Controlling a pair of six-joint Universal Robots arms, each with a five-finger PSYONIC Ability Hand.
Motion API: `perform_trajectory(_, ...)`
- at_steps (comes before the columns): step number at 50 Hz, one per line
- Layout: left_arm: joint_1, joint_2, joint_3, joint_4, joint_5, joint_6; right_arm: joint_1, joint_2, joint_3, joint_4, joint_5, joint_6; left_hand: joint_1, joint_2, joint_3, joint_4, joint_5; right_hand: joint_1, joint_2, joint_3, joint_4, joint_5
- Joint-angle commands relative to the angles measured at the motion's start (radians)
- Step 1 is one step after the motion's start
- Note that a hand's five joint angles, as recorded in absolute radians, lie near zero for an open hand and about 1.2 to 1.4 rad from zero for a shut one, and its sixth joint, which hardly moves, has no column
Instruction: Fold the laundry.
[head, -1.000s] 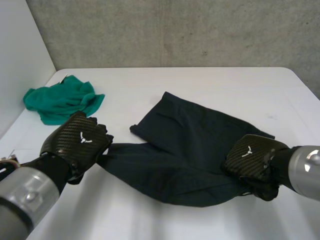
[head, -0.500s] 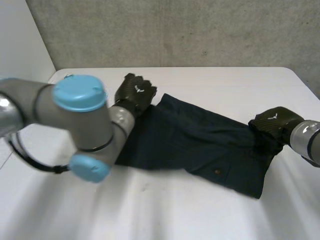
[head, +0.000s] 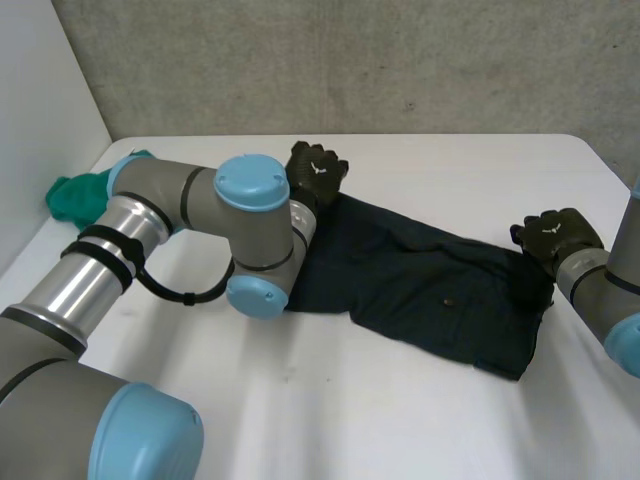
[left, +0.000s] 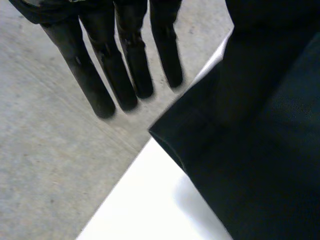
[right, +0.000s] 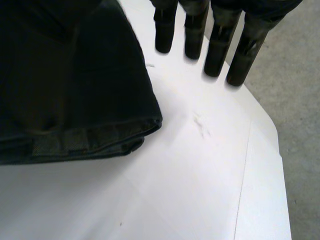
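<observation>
1. Head view: we are seeing the dark garment (head: 430, 290) lying folded across the middle of the white table (head: 300, 420), with the left hand (head: 318, 172) at its far left corner and the right hand (head: 556, 236) at its far right corner
2. Left wrist view: we are finding the fingers (left: 127, 65) stretching straight and holding nothing, the garment's corner lying just beside their tips, apart from them
3. Right wrist view: we are finding that hand's fingers (right: 216, 47) straight and released too, pointing at bare table just beside the garment's folded hem
4. We are looking at a grey concrete wall (head: 400, 60) standing behind the table, and a green cloth (head: 72, 195) peeking out behind the left arm (head: 200, 215)
5. Against a second ago, when both hands were gripping the spread garment's near side, it is now lying doubled over with both hands let go at its far side
</observation>
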Motion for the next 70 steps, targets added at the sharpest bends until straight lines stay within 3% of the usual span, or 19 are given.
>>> perform_trajectory(1, -0.033, 0.019, -0.030, -0.048, -0.030, 0.000, -0.003, -0.004, 0.006, 0.006, 0.047, 0.001, -0.492, -0.560, -0.565, -0.582, -0.568, -0.068, -0.152, -0.176, -0.181, -0.179)
perform_trajectory(6, -0.050, 0.066, -0.045, -0.114, -0.087, -0.029, -0.003, -0.108, 0.050, 0.007, 0.053, 0.001, -0.492, -0.560, -0.565, -0.582, -0.568, -0.068, -0.152, -0.176, -0.181, -0.179)
perform_trajectory(15, -0.080, 0.122, -0.042, -0.296, -0.071, -0.185, -0.001, -0.348, 0.160, 0.044, 0.033, 0.008, -0.492, -0.560, -0.565, -0.582, -0.568, -0.068, -0.152, -0.176, -0.181, -0.179)
perform_trajectory(24, -0.053, 0.276, -0.174, -0.338, -0.022, -0.261, -0.006, -0.461, 0.263, 0.182, -0.110, 0.113, -0.492, -0.560, -0.565, -0.582, -0.568, -0.068, -0.152, -0.176, -0.181, -0.179)
perform_trajectory(28, -0.041, 0.355, -0.298, -0.284, 0.005, -0.262, -0.009, -0.460, 0.337, 0.196, -0.153, 0.159, -0.492, -0.560, -0.565, -0.582, -0.568, -0.068, -0.152, -0.176, -0.181, -0.179)
perform_trajectory(35, -0.024, 0.497, -0.606, -0.091, 0.027, -0.259, 0.000, -0.428, 0.461, 0.033, -0.163, 0.219, -0.492, -0.560, -0.565, -0.582, -0.568, -0.068, -0.152, -0.176, -0.181, -0.179)
perform_trajectory(47, -0.011, 0.689, -1.039, 0.171, 0.028, -0.253, 0.000, -0.195, 0.473, -0.166, -0.139, 0.260, -0.492, -0.560, -0.565, -0.582, -0.568, 0.124, 0.040, 0.016, 0.011, 0.013)
perform_trajectory(51, -0.001, 0.735, -1.122, 0.225, 0.028, -0.252, -0.003, -0.159, 0.469, -0.232, -0.098, 0.258, -0.492, -0.560, -0.565, -0.582, -0.568, 0.353, 0.268, 0.244, 0.240, 0.242)
perform_trajectory(55, 0.007, 0.769, -1.180, 0.262, 0.028, -0.253, -0.011, -0.156, 0.472, -0.271, -0.075, 0.258, -0.492, -0.560, -0.565, -0.582, -0.568, 1.118, 1.033, 1.009, 1.005, 1.006)
perform_trajectory(56, 0.012, 0.783, -1.197, 0.269, 0.028, -0.252, -0.012, -0.161, 0.476, -0.272, -0.081, 0.258, -0.492, -0.560, -0.565, -0.582, -0.568, 1.154, 1.069, 1.045, 1.041, 1.042)
perform_trajectory(63, 0.028, 0.841, -1.257, 0.277, 0.028, -0.253, -0.026, -0.317, 0.478, -0.248, -0.087, 0.173, -0.492, -0.560, -0.565, -0.582, -0.568, 1.154, 1.069, 1.045, 1.041, 1.043)
perform_trajectory(70, 0.064, 0.933, -1.332, 0.277, 0.030, -0.253, -0.170, -0.391, 0.412, -0.116, -0.154, -0.123, -0.492, -0.560, -0.565, -0.582, -0.568, 1.154, 1.069, 1.045, 1.041, 1.043)
